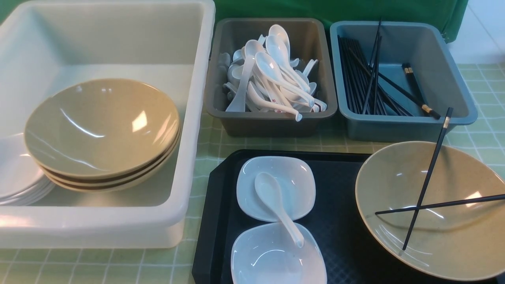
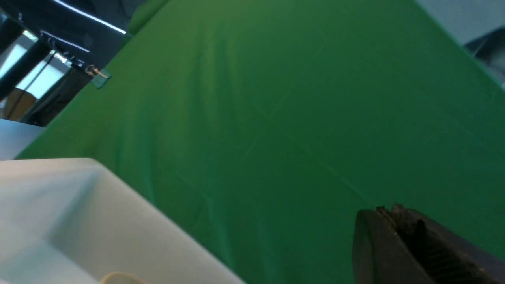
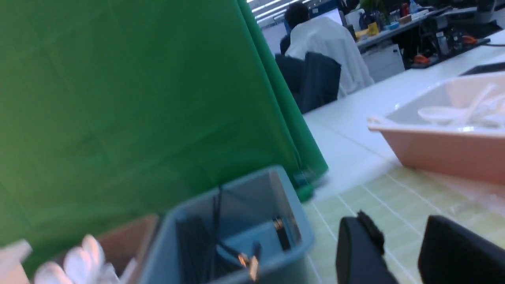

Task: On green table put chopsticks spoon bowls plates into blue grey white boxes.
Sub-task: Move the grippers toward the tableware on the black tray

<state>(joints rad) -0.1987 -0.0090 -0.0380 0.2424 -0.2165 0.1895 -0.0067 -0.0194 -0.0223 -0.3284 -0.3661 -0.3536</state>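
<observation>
Front view: green-checked table [image 1: 481, 134], neither arm in frame.
- White box [image 1: 199, 98], left: stack of tan bowls [image 1: 102, 126] inside, white plates [image 1: 19, 173] stacked beside it at the box's left edge.
- Grey box [image 1: 272, 128], centre rear: heap of white spoons [image 1: 272, 75].
- Blue box [image 1: 394, 128], right rear: black chopsticks [image 1: 355, 79], most lying along its left wall, a few crossing the floor.
- Black tray [image 1: 343, 236], front: two small white dishes, far dish [image 1: 296, 185] and near dish [image 1: 272, 256], touching. One loose spoon [image 1: 278, 209] bridges them, scoop in the far dish, handle end on the near one.
- Large tan bowl [image 1: 446, 244] at the tray's right side. Leaning chopstick [image 1: 428, 177] has its tip inside the bowl and its top past the far rim. Flat chopstick [image 1: 442, 205] lies across the bowl and crosses the leaning one.

Left gripper [image 2: 388, 211]: jaws pressed together, nothing between them, facing the green backdrop [image 2: 276, 118] above a corner of the white box.

Right gripper [image 3: 398, 236]: jaws parted and empty, over the table just beside the blue box.
</observation>
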